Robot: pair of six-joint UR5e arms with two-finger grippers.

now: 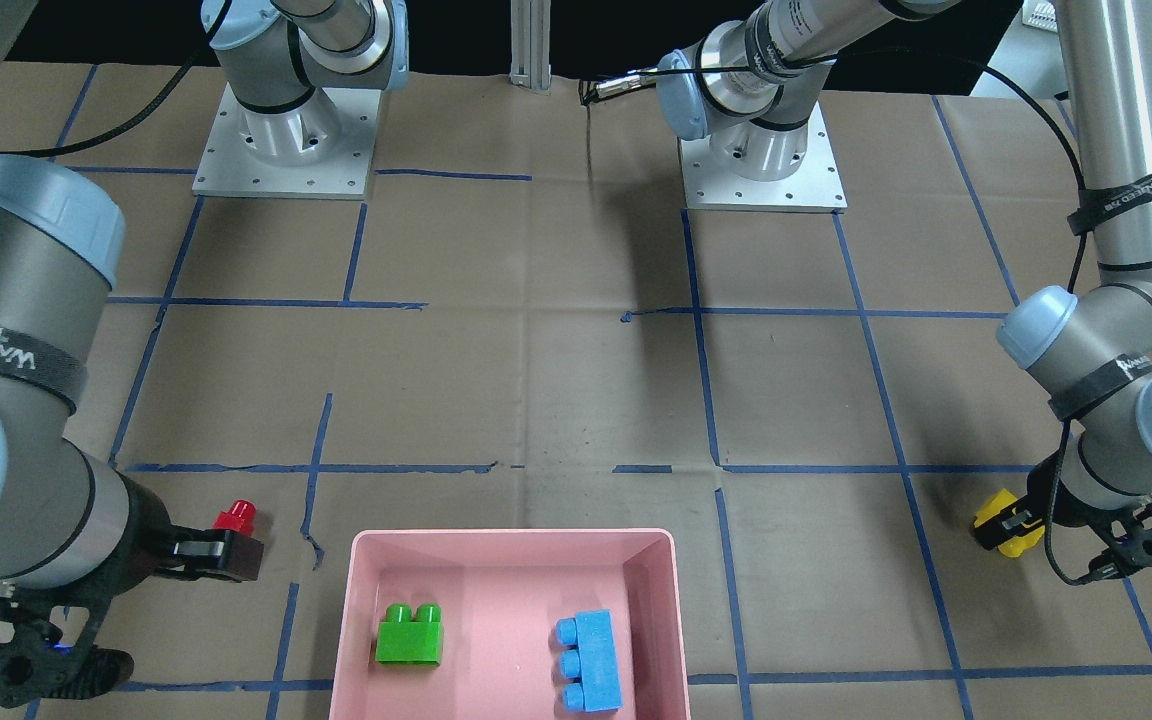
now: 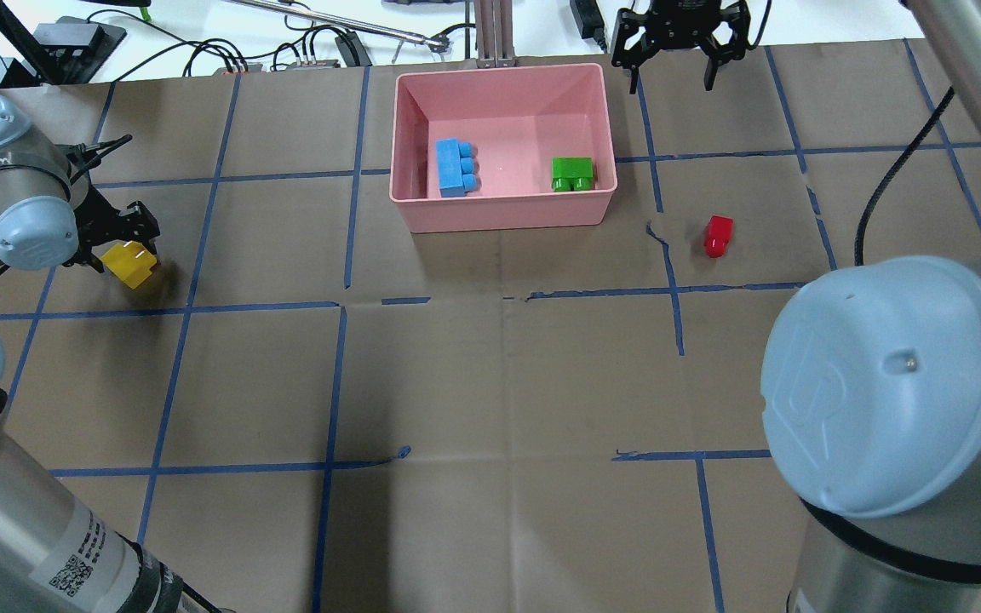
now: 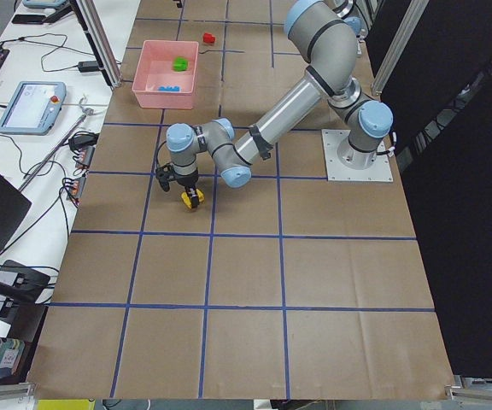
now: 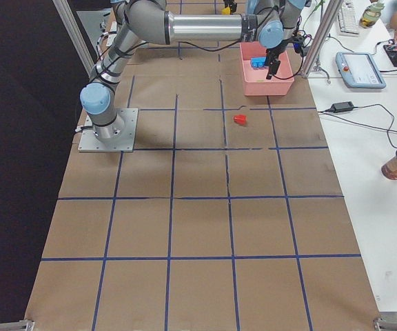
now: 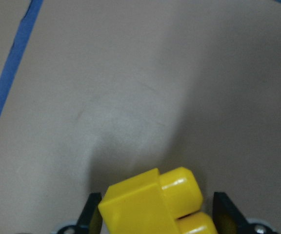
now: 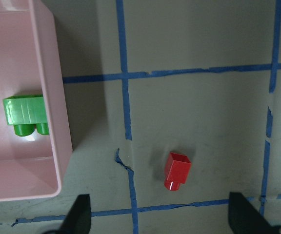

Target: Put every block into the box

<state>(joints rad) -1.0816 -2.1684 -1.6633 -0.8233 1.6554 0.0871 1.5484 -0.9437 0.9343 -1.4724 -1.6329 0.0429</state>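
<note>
The pink box (image 2: 499, 220) stands at the table's far edge and holds the light blue brick (image 2: 455, 168) and the green brick (image 2: 572, 173). The red brick (image 2: 719, 235) lies on its side on the table to the right of the box. My right gripper (image 2: 669, 78) is open and empty, high beyond the box's far right corner; its wrist view shows the red brick (image 6: 177, 170) between and ahead of the spread fingers. My left gripper (image 2: 126, 255) is at the table's left side, closing around the yellow brick (image 5: 152, 204), which sits tilted between the fingers.
The table is brown paper with a blue tape grid. Both arm bases (image 1: 281, 140) stand at the robot's side. Cables and devices (image 2: 312, 51) lie beyond the far edge behind the box. My right arm's elbow (image 2: 891, 383) bulks over the near right.
</note>
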